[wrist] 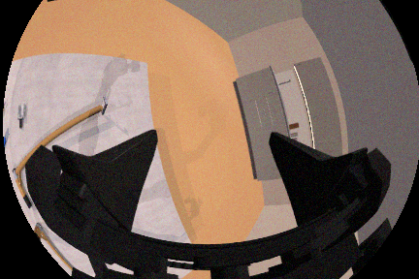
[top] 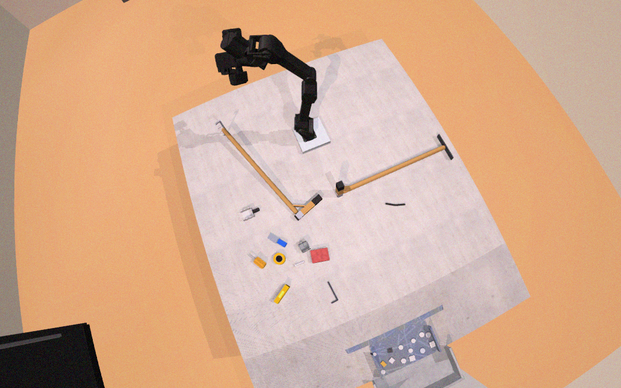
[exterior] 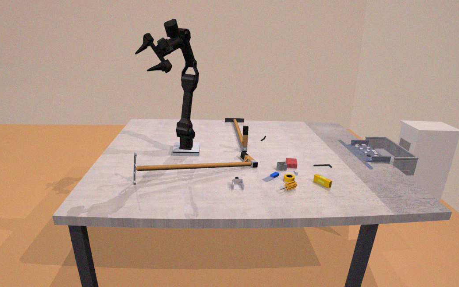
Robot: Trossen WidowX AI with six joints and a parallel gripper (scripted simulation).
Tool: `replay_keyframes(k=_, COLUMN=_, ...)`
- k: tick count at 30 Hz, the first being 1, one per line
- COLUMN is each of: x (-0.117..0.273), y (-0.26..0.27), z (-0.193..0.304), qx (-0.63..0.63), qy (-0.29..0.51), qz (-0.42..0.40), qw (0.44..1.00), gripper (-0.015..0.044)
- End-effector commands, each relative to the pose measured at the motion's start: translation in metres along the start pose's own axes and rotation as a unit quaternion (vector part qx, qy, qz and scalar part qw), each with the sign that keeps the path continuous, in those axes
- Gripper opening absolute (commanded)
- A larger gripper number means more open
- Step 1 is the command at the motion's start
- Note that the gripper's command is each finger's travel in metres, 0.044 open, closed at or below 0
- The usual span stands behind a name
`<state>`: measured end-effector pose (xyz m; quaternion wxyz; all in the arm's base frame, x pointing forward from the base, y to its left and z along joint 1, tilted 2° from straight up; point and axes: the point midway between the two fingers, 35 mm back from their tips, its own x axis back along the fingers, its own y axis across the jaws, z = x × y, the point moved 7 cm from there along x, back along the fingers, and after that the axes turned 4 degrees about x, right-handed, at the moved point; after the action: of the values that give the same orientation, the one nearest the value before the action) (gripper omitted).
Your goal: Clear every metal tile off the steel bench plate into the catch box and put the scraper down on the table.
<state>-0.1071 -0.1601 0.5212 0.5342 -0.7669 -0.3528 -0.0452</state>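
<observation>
My gripper [top: 230,70] [exterior: 141,62] [wrist: 214,137] is open and empty, high up beyond the table's edge near the arm's base. A long wooden-handled tool [top: 394,169] [exterior: 238,130] with a solid dark crosswise blade lies at the right in the top view. Another [top: 259,171] [exterior: 191,166] [wrist: 73,121] with a thin grey head lies left of the base. I cannot tell surely which is the scraper. Several small tiles [top: 400,347], mostly white, lie on the bluish bench plate [top: 394,335] [exterior: 356,154]. The grey catch box [top: 454,364] [exterior: 405,164] adjoins its far side.
A red block [top: 320,255] [exterior: 291,163], yellow box [top: 281,293] [exterior: 322,180], yellow ring [top: 279,258] [exterior: 289,177], blue-handled tool [top: 281,242] [exterior: 275,174] and grey open cube [top: 303,246] [exterior: 281,166] lie between the long tools and the plate. A hex key [top: 332,292] lies nearer the plate.
</observation>
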Motion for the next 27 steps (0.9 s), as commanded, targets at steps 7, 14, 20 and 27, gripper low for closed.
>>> replay_keyframes(k=7, x=-0.011, y=-0.015, z=0.015, qx=-0.007, qy=0.057, qz=0.026, qw=0.998, gripper=0.044)
replay_keyframes(k=14, x=-0.015, y=-0.026, z=0.028, qx=-0.016, qy=0.097, qz=0.045, qw=0.994, gripper=0.044)
replay_keyframes(k=20, x=-0.014, y=-0.027, z=0.031, qx=-0.018, qy=0.103, qz=0.048, qw=0.993, gripper=0.044)
replay_keyframes(k=27, x=-0.011, y=-0.026, z=0.03, qx=-0.019, qy=0.094, qz=0.047, qw=0.994, gripper=0.044)
